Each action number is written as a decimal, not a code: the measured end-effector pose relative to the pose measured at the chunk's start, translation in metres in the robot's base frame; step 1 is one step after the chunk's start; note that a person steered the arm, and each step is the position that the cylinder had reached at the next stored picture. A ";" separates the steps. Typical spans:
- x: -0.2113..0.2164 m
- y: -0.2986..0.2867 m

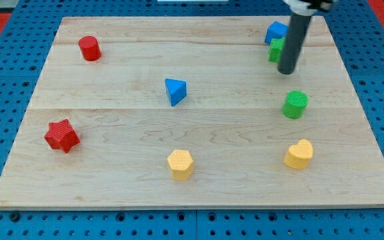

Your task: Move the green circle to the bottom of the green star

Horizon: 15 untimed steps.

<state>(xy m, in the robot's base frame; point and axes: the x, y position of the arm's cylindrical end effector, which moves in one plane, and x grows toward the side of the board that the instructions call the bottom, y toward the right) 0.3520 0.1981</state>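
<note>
The green circle point(295, 105) sits at the view's right, about mid-height on the wooden board point(112, 180). The green star point(276, 49) is near the view's top right, partly hidden behind my rod, with a blue block point(275, 31) touching it just above. My tip point(287, 71) rests just right of and below the green star, and above the green circle, with a clear gap to the circle.
A red cylinder point(89, 48) is at the top left, a red star point(61, 136) at the left, a blue triangle point(175, 91) near the centre, a yellow hexagon point(180, 164) at the bottom centre, a yellow heart point(299, 155) at the bottom right.
</note>
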 end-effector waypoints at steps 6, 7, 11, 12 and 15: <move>0.084 -0.042; 0.083 -0.056; 0.042 -0.088; 0.028 -0.090; 0.053 -0.023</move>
<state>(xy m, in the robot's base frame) 0.4054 0.1748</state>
